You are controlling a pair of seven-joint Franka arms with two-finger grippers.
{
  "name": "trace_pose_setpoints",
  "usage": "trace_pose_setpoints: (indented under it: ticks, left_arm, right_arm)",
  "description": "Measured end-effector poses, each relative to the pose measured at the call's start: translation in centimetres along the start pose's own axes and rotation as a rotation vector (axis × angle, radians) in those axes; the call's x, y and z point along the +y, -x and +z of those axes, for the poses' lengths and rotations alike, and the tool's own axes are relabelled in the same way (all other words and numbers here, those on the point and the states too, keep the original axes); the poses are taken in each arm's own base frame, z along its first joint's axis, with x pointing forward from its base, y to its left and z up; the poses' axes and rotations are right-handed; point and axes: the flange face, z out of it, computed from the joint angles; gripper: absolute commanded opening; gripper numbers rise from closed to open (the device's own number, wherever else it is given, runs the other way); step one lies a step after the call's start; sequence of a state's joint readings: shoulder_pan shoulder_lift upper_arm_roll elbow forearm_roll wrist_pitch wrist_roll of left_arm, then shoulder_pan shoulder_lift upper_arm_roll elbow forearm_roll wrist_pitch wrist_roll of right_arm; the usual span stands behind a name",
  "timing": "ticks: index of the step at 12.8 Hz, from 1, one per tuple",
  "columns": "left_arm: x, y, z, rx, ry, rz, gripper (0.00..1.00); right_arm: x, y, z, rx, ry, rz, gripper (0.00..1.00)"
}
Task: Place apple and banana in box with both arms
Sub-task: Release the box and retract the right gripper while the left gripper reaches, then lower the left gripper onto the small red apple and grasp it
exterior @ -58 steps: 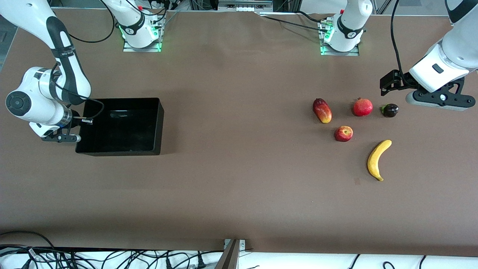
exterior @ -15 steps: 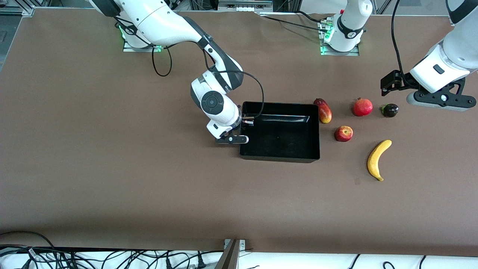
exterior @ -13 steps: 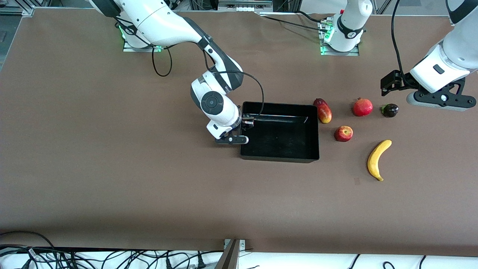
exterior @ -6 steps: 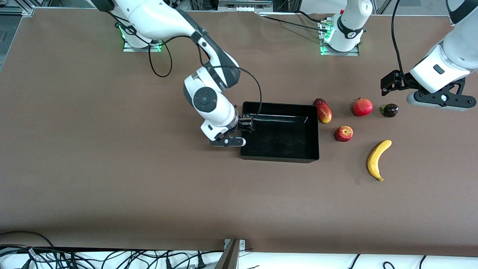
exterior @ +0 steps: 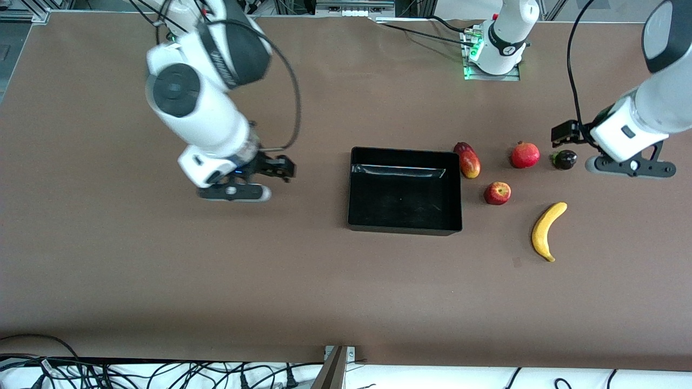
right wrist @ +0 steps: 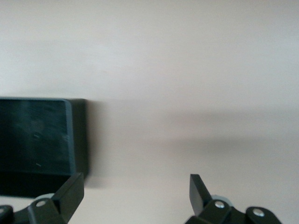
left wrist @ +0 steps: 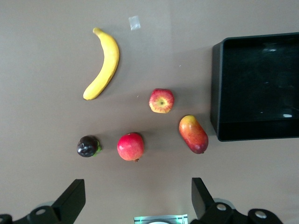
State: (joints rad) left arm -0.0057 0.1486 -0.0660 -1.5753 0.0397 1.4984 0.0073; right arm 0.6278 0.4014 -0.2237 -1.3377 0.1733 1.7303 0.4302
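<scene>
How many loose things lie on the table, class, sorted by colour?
Red or red-and-yellow: 3, the apple, the pomegranate and the mango
Yellow: 1, the banana
Dark purple: 1, the mangosteen
Black: 1, the box
Total: 6

Just five fruits on the brown table. The dark purple fruit sits closest to the left gripper, the pomegranate is next along, and the red-yellow mango is farthest from it. A tiny tape scrap lies well apart.
</scene>
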Motion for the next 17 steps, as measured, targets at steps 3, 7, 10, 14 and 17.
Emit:
trace_pose_setpoints:
  ticks: [3,7,10,14,17]
  left_arm:
    - [-0.5,-2.1,3.0,-0.027,0.006,-0.005,1.00]
    - [0.5,-4.3,8.2,0.014,0.007,0.011,1.00]
    - [0.8,-5.0,14.1,0.049,0.009,0.018,1.00]
    - [1.4,-4.4,21.6,0.116,0.015,0.010,1.00]
    - [2.1,-3.8,24.6,0.131,0.032,-0.033,1.00]
  right_arm:
    - [7.4,0.4,-5.5,-0.029,0.023,-0.005,1.00]
    - [19.2,1.6,-8.6,-0.052,0.012,-0.024,1.00]
    - [25.8,3.0,-8.3,-0.070,0.008,-0.055,1.00]
    - [27.6,3.2,-8.0,-0.049,0.041,-0.081,1.00]
    - [27.7,3.1,-8.4,-0.027,0.075,-0.088,1.00]
